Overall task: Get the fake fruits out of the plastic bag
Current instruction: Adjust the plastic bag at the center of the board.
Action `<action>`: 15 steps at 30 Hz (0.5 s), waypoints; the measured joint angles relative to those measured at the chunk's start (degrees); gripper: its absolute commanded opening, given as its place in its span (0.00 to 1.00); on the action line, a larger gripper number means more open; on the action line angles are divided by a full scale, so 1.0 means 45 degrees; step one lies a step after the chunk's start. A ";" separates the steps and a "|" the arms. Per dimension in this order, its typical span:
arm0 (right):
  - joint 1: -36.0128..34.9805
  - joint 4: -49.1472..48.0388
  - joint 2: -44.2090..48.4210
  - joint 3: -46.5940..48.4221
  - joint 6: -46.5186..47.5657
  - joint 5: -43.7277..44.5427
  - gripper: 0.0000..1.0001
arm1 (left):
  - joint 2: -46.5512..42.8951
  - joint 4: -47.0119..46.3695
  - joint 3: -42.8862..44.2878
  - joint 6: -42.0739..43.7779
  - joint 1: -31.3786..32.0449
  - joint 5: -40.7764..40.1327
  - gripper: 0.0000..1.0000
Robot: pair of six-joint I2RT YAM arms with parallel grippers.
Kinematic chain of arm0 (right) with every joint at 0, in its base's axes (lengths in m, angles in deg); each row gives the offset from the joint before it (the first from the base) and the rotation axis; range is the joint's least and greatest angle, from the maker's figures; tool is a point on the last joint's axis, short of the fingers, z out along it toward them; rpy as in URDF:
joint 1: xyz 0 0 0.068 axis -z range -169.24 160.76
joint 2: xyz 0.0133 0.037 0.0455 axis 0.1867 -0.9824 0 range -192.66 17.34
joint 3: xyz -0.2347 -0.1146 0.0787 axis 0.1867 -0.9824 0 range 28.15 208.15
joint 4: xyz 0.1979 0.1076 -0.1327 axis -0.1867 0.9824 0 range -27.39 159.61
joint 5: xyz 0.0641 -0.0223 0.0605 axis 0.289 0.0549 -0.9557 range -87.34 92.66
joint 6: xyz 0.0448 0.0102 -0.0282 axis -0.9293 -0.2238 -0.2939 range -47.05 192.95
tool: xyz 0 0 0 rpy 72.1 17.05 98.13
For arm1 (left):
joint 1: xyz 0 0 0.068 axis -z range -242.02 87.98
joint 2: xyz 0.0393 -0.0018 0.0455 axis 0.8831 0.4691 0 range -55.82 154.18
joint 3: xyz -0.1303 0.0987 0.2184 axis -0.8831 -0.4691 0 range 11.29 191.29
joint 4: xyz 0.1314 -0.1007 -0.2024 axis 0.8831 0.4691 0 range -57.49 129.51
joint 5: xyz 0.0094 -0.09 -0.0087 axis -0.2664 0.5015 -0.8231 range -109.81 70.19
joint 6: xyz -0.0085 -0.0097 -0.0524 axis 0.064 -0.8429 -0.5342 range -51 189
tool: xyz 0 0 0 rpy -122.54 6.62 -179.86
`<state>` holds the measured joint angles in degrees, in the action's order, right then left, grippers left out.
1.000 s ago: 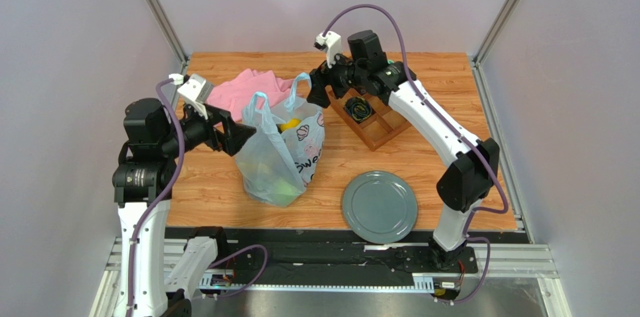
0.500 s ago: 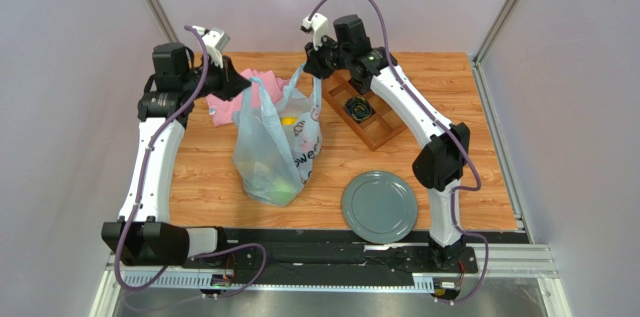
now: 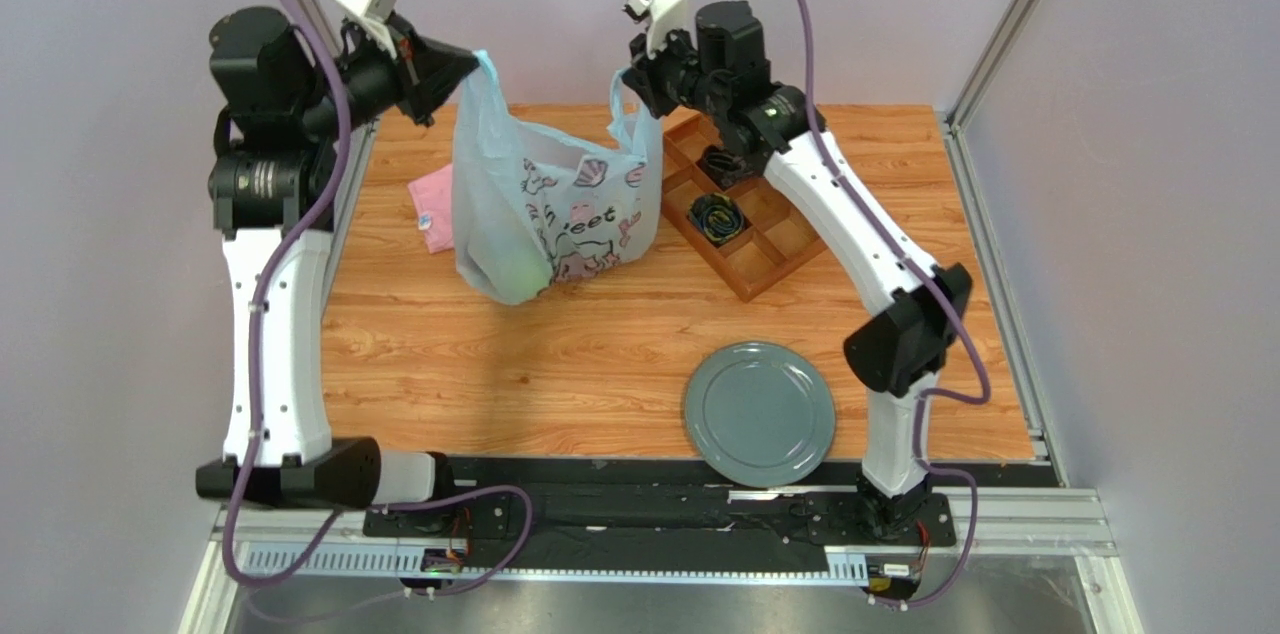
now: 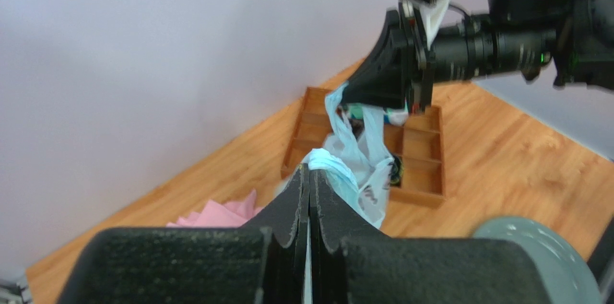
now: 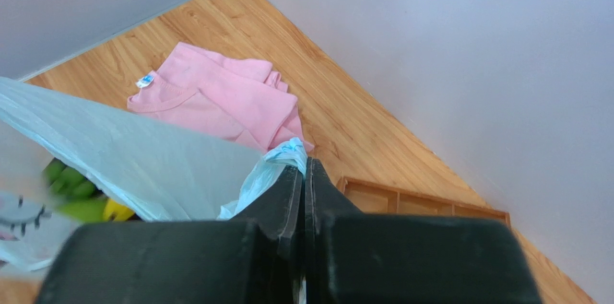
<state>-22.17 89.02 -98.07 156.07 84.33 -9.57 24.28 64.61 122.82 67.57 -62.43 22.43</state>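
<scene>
**Plastic bag and its contents.** The plastic bag (image 3: 549,222) hangs stretched between the two grippers over the far left part of the table (image 3: 601,349), with its printed side toward the top camera. The left gripper (image 3: 466,61) has its jaws pressed together on one loop handle and the right gripper (image 3: 633,82) on the other. Each wrist view shows film clamped between closed fingers.

The fake fruits (image 5: 76,200) lie inside the bag. In the right wrist view they appear only as a blurred green-and-yellow patch, cut off by the film, so their kinds cannot be told. The bag hides most of the pink cloth (image 3: 431,208). Whether its bottom touches the table cannot be told. A wooden tray (image 3: 751,237) lies just to its right.

Compared with half a second ago, both grippers are higher, the bag is pulled taut, and it now sits farther from the grey plate (image 3: 759,412).
</scene>
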 measured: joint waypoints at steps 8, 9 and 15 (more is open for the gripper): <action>0.0029 -0.0573 0.6173 -0.8587 0.0534 0.0661 0.23 | -0.5382 0.1627 -0.7106 0.1001 0.0078 0.1146 0.00; 0.0029 -0.0661 0.6829 -0.9865 0.0602 0.0763 0.36 | -0.5824 0.1938 -0.7961 0.1064 0.0180 0.1243 0.00; 0.0097 0.0962 0.7577 -1.3245 0.0651 0.0850 0.73 | -0.6169 0.2943 -1.0938 0.0792 0.0578 0.1263 0.00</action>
<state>-21.73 93.35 -63.97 96.47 87.26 -5.74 -3.48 77.85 73.60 71.13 -59.83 28.11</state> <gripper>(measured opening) 0.673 0.007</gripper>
